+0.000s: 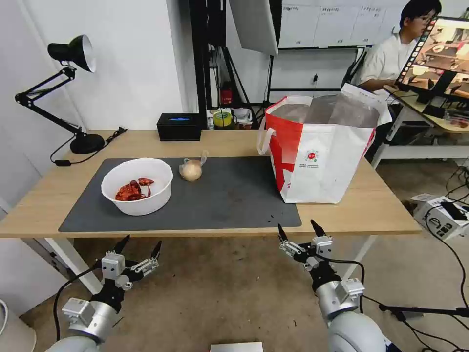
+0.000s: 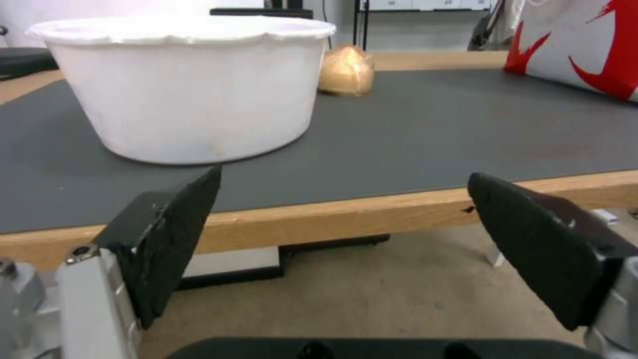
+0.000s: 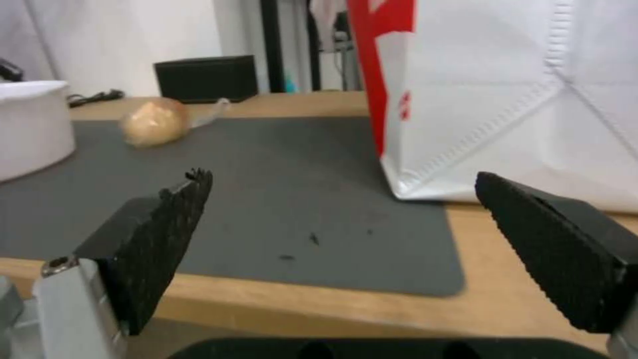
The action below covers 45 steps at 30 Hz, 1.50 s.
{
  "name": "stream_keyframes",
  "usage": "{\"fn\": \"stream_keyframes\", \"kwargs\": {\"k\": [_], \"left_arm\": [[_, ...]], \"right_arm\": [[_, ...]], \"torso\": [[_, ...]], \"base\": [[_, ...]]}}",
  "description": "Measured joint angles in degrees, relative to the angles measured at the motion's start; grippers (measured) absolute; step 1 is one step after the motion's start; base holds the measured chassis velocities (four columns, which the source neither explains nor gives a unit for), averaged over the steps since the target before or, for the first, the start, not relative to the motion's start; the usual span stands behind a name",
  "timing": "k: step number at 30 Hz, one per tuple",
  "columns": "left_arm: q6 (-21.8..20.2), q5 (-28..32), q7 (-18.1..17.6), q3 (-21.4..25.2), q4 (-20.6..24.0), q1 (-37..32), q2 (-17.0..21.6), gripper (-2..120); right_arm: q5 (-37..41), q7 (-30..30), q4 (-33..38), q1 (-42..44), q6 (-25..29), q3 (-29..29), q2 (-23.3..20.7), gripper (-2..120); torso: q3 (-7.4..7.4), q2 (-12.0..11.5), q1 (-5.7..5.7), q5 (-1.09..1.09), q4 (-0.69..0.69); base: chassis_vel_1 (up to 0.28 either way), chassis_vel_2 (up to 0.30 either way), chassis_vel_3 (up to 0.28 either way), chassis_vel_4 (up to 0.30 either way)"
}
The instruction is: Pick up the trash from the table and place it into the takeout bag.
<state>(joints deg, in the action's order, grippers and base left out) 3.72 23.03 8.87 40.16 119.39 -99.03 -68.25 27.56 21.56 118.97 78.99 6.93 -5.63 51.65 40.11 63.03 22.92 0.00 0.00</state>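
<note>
Both arms low, off the near edge of the table (image 1: pixel 58 186), nothing held. Left gripper (image 1: pixel 139 248) below the edge roughly in line with the bowl (image 1: pixel 137 186), jaws spread wide and empty; right gripper (image 1: pixel 299 232) below the edge near the front corner of the bag (image 1: pixel 317 151), jaws likewise wide and empty. Bowl on the left part of the grey mat (image 1: pixel 229 195), upright, red scraps (image 1: pixel 133 190) in the bottom. Small clear bag with a beige ball (image 1: pixel 191 169) just behind and to the right of the bowl, apart from it, on the mat. Takeout bag upright at the right end of the mat, mouth open, foil lining showing. Handling guess: bowl looks like thin plastic, light, flexible wall, smooth and probably slippery; pinch across the rim over one wall rather than squeeze the body, keep level so scraps stay in. Wrapped ball likely light and a bit soft, film slick, may roll; close on the ball's middle or on the twisted tail of film. Bag soft-sided, mouth could fold if knocked, so approach from above. Black box (image 1: pixel 179 126) and lamp (image 1: pixel 73 88) at the back, not trash.
</note>
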Motion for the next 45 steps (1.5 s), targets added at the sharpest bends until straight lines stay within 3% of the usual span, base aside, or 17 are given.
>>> {"fn": "stream_keyframes", "kwargs": {"k": [9,12,19,25,27,29,37,43,45], "left_arm": [[-0.1,0.5,-0.1,-1.0,-0.3,1.1,1.2,100],[-0.2,0.7,-0.2,-0.7,-0.3,0.9,1.3,100],[-0.2,0.8,-0.3,-0.2,-0.1,0.7,1.0,100],[-0.2,0.8,-0.3,0.3,-0.2,0.5,0.7,100],[-0.2,0.8,-0.3,0.4,-0.3,0.5,0.7,100],[-0.1,0.9,-0.3,0.8,-0.4,0.3,0.6,100],[-0.1,0.9,-0.3,1.6,-0.3,-0.4,0.2,100],[0.0,0.9,-0.3,2.2,-0.1,-0.9,0.0,100],[0.1,0.9,-0.3,2.5,0.0,-1.1,0.0,100]], "right_arm": [[6.1,-6.9,-4.4,-10.7,-2.3,3.1,-1.6,100],[9.3,-8.6,-8.6,-22.6,-4.5,9.2,-1.7,100],[13.5,-10.4,-16.0,-36.1,-6.0,18.2,0.7,100],[15.6,-11.5,-29.4,-50.8,-6.3,27.4,7.9,100],[15.9,-11.6,-30.6,-51.8,-6.3,28.0,8.7,100],[18.5,-12.6,-36.8,-56.6,-6.9,31.1,12.9,100],[23.3,-15.2,-50.2,-64.7,-9.2,34.1,21.5,100],[25.6,-17.3,-56.4,-68.0,-11.1,34.2,26.0,100],[25.9,-19.0,-61.2,-70.0,-12.1,34.2,29.7,100]], "torso": [[0.00,0.0,0.00,-0.01,-0.03],[0.01,0.0,0.01,0.00,0.01],[0.01,0.0,0.01,0.00,0.00],[0.01,0.0,0.02,-0.02,0.00],[0.01,0.0,0.01,0.00,0.00],[0.01,0.0,0.01,-0.02,0.01],[0.01,0.0,0.01,-0.01,0.00],[0.00,0.0,0.01,-0.02,0.00],[0.00,0.0,0.00,-0.01,0.01]], "base": [[0.000,0.000,0.000,0.000],[0.000,0.000,0.000,0.000],[0.000,0.000,0.000,0.000],[0.000,0.000,0.000,0.000],[0.000,0.000,0.000,0.000],[0.000,0.000,0.000,0.000],[0.000,0.000,0.000,0.000],[0.000,0.000,0.000,0.000],[0.000,0.000,0.000,0.000]]}}
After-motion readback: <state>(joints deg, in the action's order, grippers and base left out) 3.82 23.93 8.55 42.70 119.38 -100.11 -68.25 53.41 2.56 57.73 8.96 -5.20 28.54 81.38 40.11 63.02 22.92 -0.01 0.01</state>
